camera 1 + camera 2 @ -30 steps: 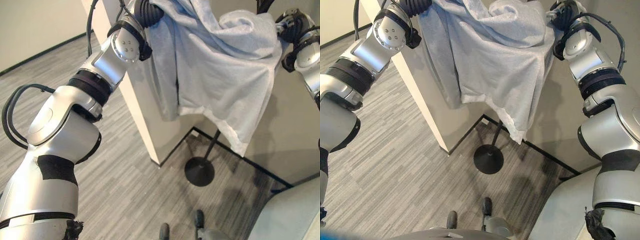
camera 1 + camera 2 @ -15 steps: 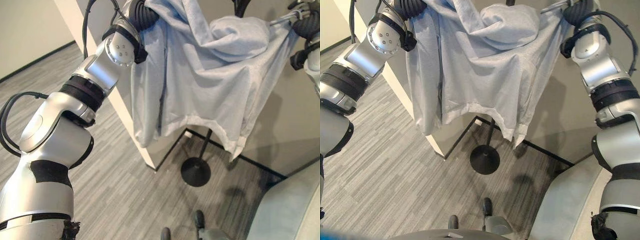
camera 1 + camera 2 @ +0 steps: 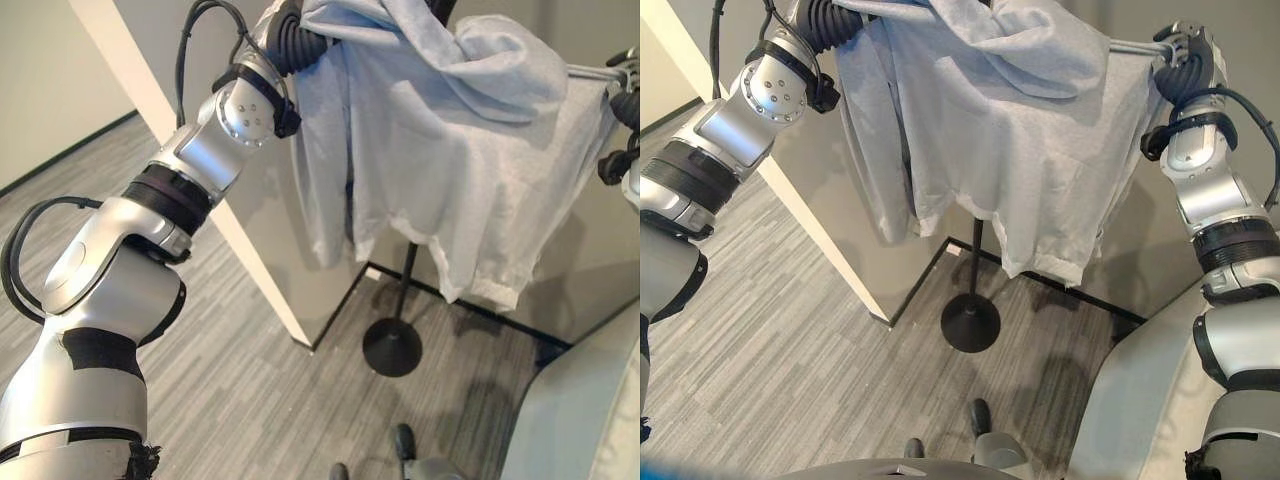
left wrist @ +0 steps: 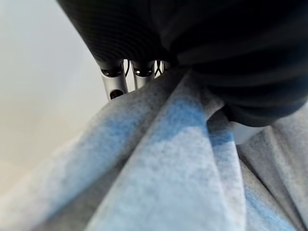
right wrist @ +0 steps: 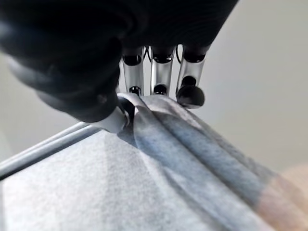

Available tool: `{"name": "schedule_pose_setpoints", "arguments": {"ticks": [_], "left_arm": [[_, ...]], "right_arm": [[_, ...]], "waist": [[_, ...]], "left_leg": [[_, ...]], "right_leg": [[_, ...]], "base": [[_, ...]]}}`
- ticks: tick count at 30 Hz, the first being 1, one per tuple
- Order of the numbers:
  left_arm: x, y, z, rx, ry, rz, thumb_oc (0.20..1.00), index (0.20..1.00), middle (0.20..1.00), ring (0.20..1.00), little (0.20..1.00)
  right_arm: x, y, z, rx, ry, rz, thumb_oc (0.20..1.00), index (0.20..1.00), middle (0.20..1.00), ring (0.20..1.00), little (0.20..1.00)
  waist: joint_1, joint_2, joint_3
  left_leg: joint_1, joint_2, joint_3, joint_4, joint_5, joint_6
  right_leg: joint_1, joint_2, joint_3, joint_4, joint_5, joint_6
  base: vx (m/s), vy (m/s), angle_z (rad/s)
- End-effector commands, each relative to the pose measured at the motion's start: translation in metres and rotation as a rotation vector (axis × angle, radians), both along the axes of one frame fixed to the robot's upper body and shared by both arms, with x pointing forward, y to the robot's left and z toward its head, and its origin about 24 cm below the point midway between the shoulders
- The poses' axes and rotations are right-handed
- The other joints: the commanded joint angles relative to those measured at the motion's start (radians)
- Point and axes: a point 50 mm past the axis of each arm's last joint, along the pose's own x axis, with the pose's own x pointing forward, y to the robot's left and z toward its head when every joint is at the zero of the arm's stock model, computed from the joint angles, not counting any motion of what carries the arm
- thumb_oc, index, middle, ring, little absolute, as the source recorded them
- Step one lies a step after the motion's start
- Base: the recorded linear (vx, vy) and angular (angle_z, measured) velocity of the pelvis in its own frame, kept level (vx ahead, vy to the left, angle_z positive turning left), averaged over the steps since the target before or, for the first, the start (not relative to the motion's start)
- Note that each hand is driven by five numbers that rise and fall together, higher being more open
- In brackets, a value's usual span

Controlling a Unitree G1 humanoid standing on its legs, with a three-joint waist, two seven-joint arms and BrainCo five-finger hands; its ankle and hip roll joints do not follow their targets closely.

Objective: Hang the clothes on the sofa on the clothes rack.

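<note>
Since a second ago, the grey sweatshirt has been spread wider and is held up on a hanger in front of the clothes rack. It is pinched by the left hand and right hand beside the rack's top.

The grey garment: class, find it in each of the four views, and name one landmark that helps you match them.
Left eye view: grey garment hangs at upper centre, above the rack's round base.
Right eye view: upper centre, held in front of the rack.
Left wrist view: folds under the left hand.
Right wrist view: cloth pinched by the right hand.
Shared landmark: the hanger's bar, beside the right hand.
</note>
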Motion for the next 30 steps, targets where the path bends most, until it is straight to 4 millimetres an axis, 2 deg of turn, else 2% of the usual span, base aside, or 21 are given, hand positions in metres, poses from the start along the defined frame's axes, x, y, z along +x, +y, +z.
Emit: {"name": "schedule_pose_setpoints", "arguments": {"ticks": [1, 5, 7, 10, 15, 21, 25, 30], "left_arm": [[-0.002, 0.037, 0.028, -0.086, -0.11, 0.135, 0.2, 0.2, 0.2, 0.2, 0.2], [-0.003, 0.041, 0.019, -0.126, -0.095, 0.123, 0.2, 0.2, 0.2, 0.2, 0.2], [-0.004, 0.038, 0.015, -0.127, -0.095, 0.104, 0.2, 0.2, 0.2, 0.2, 0.2], [-0.009, 0.033, 0.012, -0.148, -0.117, 0.065, 0.2, 0.2, 0.2, 0.2, 0.2], [-0.01, 0.03, 0.006, -0.159, -0.104, 0.039, 0.2, 0.2, 0.2, 0.2, 0.2], [-0.003, 0.035, -0.012, -0.186, -0.034, 0.057, 0.2, 0.2, 0.2, 0.2, 0.2], [0.002, 0.034, -0.028, -0.193, 0.03, 0.064, 0.2, 0.2, 0.2, 0.2, 0.2], [0.01, 0.037, -0.037, -0.173, 0.081, 0.113, 0.2, 0.2, 0.2, 0.2, 0.2]], "right_arm": [[-0.017, -0.027, 0.034, -0.04, -0.114, -0.114, 0.2, 0.2, 0.2, 0.2, 0.2], [-0.015, -0.021, 0.008, 0.01, -0.087, -0.075, 0.2, 0.2, 0.2, 0.2, 0.2], [-0.021, -0.016, -0.004, 0.023, -0.106, -0.048, 0.2, 0.2, 0.2, 0.2, 0.2], [-0.042, -0.01, -0.01, 0.059, -0.234, 0.002, 0.2, 0.2, 0.2, 0.2, 0.2], [-0.044, -0.005, -0.02, 0.043, -0.196, 0.043, 0.2, 0.2, 0.2, 0.2, 0.2], [-0.029, 0.011, -0.042, 0.076, -0.08, 0.127, 0.2, 0.2, 0.2, 0.2, 0.2], [-0.016, 0.032, -0.061, 0.083, 0.015, 0.188, 0.2, 0.2, 0.2, 0.2, 0.2], [-0.005, 0.038, -0.05, 0.097, -0.006, 0.19, 0.2, 0.2, 0.2, 0.2, 0.2]], "waist": [[0.026, 0.012, -0.019], [0.019, 0.013, -0.011], [0.016, 0.017, -0.014], [0.006, 0.02, -0.009], [0.01, 0.019, -0.011], [0.015, 0.01, -0.006], [0.022, 0.003, -0.002], [0.026, -0.002, 0.001]], "left_leg": [[0.035, 0.061, 0.038, 0.008, -0.071, -0.061], [0.03, 0.06, 0.043, 0.008, -0.06, -0.059], [0.034, 0.064, 0.045, 0.008, -0.071, -0.058], [0.033, 0.063, 0.042, 0.008, -0.068, -0.053], [0.044, 0.067, 0.042, 0.008, -0.081, -0.051], [0.054, 0.072, 0.049, 0.008, -0.081, -0.052], [0.052, 0.073, 0.051, 0.008, -0.079, -0.051], [0.048, 0.072, 0.054, 0.008, -0.077, -0.051]], "right_leg": [[0.061, -0.091, -0.007, 0.012, -0.122, 0.186], [0.055, -0.092, 0.0, 0.012, -0.115, 0.183], [0.06, -0.089, 0.0, 0.013, -0.127, 0.184], [0.058, -0.092, 0.0, 0.013, -0.124, 0.182], [0.069, -0.091, -0.003, 0.013, -0.134, 0.184], [0.077, -0.091, 0.001, 0.013, -0.132, 0.184], [0.072, -0.091, 0.004, 0.012, -0.13, 0.182], [0.067, -0.091, 0.004, 0.012, -0.127, 0.183]], "base": [[-0.01, -0.006, -0.04], [-0.01, 0.0, -0.02], [0.0, 0.0, 0.0], [0.0, 0.0, 0.0], [0.01, 0.001, 0.0], [-0.01, 0.002, -0.02], [-0.01, -0.003, -0.06], [0.0, 0.0, 0.0]]}}
